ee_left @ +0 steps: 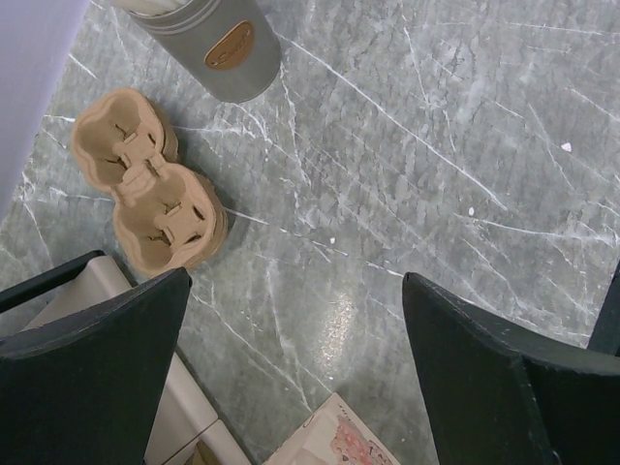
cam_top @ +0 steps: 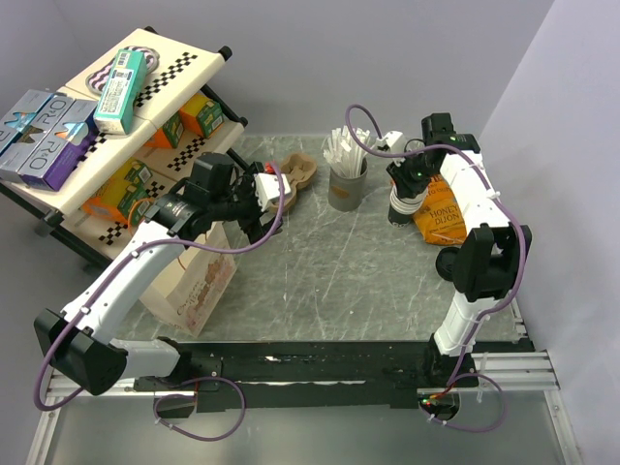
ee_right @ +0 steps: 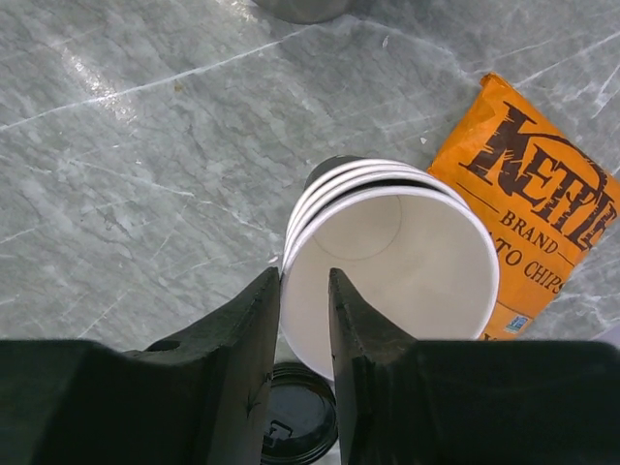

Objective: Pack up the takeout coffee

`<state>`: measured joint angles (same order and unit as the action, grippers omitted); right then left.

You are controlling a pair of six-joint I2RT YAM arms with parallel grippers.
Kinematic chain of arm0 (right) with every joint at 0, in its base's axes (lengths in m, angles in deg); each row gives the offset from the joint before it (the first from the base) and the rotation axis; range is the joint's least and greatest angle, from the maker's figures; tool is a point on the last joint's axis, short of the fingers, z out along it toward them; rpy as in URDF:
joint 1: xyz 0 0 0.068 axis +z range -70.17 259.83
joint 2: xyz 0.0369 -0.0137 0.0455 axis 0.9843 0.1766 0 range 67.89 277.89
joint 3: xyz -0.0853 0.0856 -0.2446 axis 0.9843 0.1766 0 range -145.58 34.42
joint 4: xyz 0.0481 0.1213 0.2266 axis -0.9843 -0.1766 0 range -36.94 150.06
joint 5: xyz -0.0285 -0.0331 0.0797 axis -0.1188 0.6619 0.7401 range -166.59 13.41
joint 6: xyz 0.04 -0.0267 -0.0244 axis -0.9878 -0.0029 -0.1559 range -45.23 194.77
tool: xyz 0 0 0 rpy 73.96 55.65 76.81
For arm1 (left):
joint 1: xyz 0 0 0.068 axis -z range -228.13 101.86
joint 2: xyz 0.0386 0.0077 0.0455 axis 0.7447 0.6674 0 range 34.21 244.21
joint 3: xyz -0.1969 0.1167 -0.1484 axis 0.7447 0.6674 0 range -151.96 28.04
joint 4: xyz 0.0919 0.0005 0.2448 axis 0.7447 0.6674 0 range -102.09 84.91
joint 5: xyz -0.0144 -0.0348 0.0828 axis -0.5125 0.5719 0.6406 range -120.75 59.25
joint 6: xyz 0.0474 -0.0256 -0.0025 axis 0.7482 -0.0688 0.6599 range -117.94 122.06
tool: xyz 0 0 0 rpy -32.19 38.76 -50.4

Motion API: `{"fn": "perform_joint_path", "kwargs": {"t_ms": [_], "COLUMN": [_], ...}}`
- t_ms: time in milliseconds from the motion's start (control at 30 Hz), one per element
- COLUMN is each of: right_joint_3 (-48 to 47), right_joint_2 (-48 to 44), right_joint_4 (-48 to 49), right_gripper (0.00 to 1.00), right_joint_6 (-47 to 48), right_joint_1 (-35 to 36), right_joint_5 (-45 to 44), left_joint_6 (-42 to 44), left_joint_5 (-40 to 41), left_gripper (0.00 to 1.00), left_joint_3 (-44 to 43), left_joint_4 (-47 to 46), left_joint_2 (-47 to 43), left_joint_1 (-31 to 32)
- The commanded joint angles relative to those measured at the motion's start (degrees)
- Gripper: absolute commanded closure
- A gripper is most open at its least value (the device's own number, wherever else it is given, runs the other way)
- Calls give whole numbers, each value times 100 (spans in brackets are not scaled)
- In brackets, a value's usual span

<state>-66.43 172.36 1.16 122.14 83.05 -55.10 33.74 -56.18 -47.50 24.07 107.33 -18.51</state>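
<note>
My right gripper (ee_right: 304, 276) straddles the near rim of the top cup in a stack of white paper cups (ee_right: 407, 252), one finger outside the wall and one inside, with a narrow gap still between them. On the table under those fingers shows a round black lid (ee_right: 300, 417); I cannot tell whether it tops the takeout coffee or lies loose. In the top view the stack of white cups (cam_top: 400, 206) stands at the right under the right gripper (cam_top: 399, 182). My left gripper (ee_left: 295, 281) hangs wide open and empty over bare marble, with the left gripper (cam_top: 260, 201) left of centre.
A cardboard cup carrier (ee_left: 145, 184) lies near the left gripper, beside a grey holder (cam_top: 347, 184) of white sticks. A printed paper bag (cam_top: 199, 276) stands under the left arm. An orange chips bag (ee_right: 542, 203) lies right of the cups. A stocked shelf (cam_top: 87, 126) fills the far left.
</note>
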Motion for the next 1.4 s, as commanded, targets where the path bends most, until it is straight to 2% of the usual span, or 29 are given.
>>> {"fn": "perform_joint_path", "kwargs": {"t_ms": [0,200,500,967,1167,1233,1300,1333,1367], "right_joint_3": [-136,-83,-74,181,610,716,603,594,620], "right_joint_2": [12,-49,-303,-866,-1086,-1165,-1262,-1227,-1070], "right_joint_4": [-140,-79,-8,493,932,1072,1204,1005,785], "right_gripper": [66,73,100,100,100,100,100,100,100], "right_joint_6": [35,17,105,176,438,579,353,317,664], "right_joint_1": [29,38,38,178,266,337,276,275,458], "right_joint_5": [-58,-111,-417,-743,-1112,-1262,-1008,-1016,-1259], "left_joint_6": [-57,-48,-13,-180,-215,-425,-976,-1154,-1303], "left_joint_5": [12,21,21,-252,-278,-200,-77,-76,-93], "left_gripper": [2,2,2,2,3,4,4,4,3], "left_joint_3": [-153,-153,-118,14,14,31,101,137,172], "left_joint_4": [-180,-188,-224,-399,-540,-671,-1084,-1233,-1443], "left_joint_2": [-35,-52,-79,-35,18,53,36,27,27], "left_joint_1": [26,26,26,34,52,69,87,104,122]}}
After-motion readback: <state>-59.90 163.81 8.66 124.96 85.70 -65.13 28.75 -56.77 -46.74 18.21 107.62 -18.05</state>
